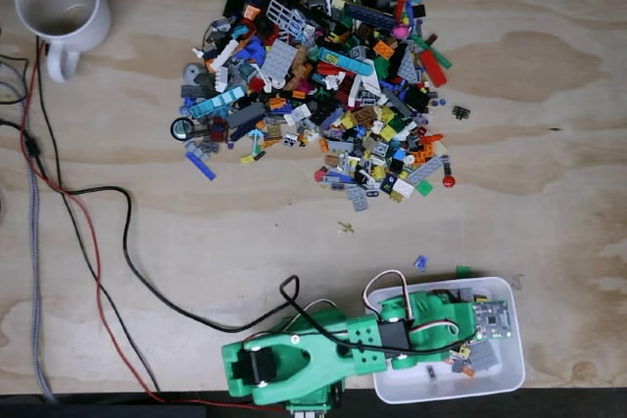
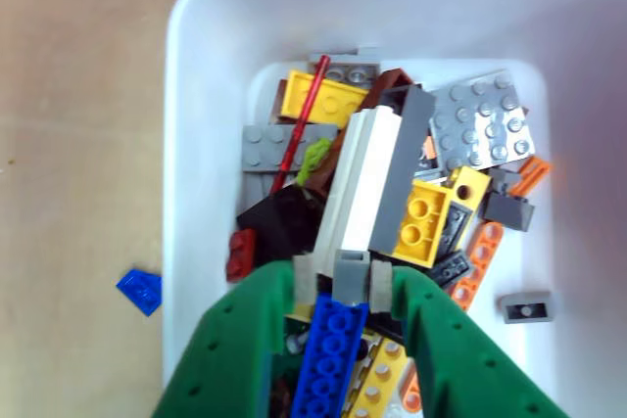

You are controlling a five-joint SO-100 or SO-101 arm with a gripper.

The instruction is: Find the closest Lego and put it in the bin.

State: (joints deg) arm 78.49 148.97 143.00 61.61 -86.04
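The whole setting is a pale plywood tabletop point(image 1: 549, 173) with wavy darker grain and a few knots, seen from straight above in the fixed view. Light is even and soft, with faint shadows. A dark strip runs along the bottom edge of the frame, where the board ends. In the wrist view the same wood fills the left side.

A small grey Lego piece is between the fingertips over the white bin point(image 2: 211, 66), which holds mixed bricks.
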